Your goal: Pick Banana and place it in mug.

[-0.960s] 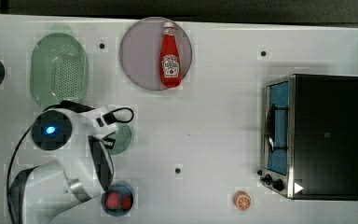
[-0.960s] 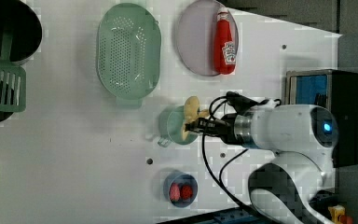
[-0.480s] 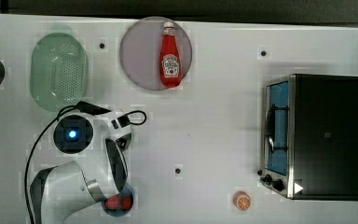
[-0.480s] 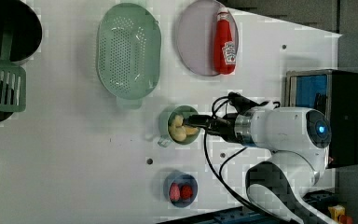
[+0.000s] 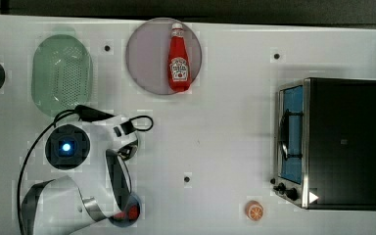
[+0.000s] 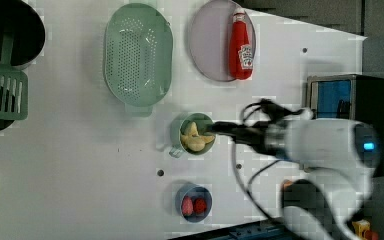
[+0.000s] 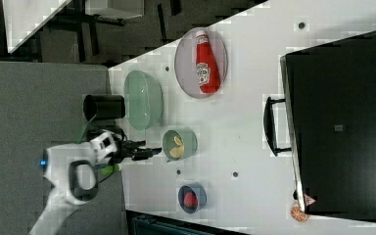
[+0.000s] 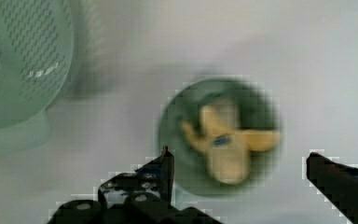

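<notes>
Top view: the white robot arm (image 5: 85,161) sits over the lower left of the white table (image 5: 225,122), covering the spot where the mug would be. At the top, a pink plate (image 5: 147,54) holds a red ketchup bottle (image 5: 178,58) lying on its side. The pale green colander (image 5: 61,73) beside it holds nothing. A dark toaster oven (image 5: 330,142) stands on the top view's right, with an orange slice (image 5: 254,210) near its lower corner.

Left view: the teal mug (image 6: 177,134) stands upright below the colander, and the yellow banana (image 6: 195,137) lies inside it. The gripper (image 6: 217,129) is well above the mug, on the left view's right. A small blue bowl (image 6: 195,192) lower down holds two red fruits.

Right view: the mug with the banana inside is between the colander and the blue bowl. The gripper is above the mug, apart from it.

Wrist view: the two black fingers (image 8: 161,175) stand wide apart and hold nothing. The banana fills much of the mug below them.

The main risk, as a judgement: a finger could catch the rim if the arm came down again, tipping the light mug and spilling the banana onto the table. The arm's loose cable could also snag nearby items
</notes>
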{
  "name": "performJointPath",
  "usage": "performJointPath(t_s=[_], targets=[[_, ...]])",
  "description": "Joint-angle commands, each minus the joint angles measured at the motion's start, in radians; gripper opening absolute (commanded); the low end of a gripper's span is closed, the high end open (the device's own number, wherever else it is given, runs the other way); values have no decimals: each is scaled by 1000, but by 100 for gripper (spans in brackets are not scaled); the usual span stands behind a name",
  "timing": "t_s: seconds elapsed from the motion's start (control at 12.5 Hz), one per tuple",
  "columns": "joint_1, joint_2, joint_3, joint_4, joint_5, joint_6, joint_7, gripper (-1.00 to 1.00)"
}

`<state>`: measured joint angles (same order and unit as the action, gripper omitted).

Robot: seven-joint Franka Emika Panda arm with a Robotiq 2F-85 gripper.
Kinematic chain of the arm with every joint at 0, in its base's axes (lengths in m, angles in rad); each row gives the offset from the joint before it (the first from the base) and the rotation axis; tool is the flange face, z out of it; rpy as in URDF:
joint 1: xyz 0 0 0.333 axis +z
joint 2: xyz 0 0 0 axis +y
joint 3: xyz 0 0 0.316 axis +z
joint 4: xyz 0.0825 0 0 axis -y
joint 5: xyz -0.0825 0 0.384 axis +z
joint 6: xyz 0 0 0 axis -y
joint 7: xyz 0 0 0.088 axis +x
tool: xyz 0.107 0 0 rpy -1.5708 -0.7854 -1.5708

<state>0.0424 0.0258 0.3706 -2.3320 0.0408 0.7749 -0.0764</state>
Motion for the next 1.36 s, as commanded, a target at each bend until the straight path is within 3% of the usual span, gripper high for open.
performJointPath(t_s=[0.08, 0.64, 0.8, 1.36], targets=[[-48, -161, -131, 138, 16, -221, 41, 100], [-67, -256, -409, 406, -48, -603, 30, 100], [-67, -261, -446, 432, -48, -682, 30, 100], [-67, -240, -470, 425, -48, -693, 30, 100]])
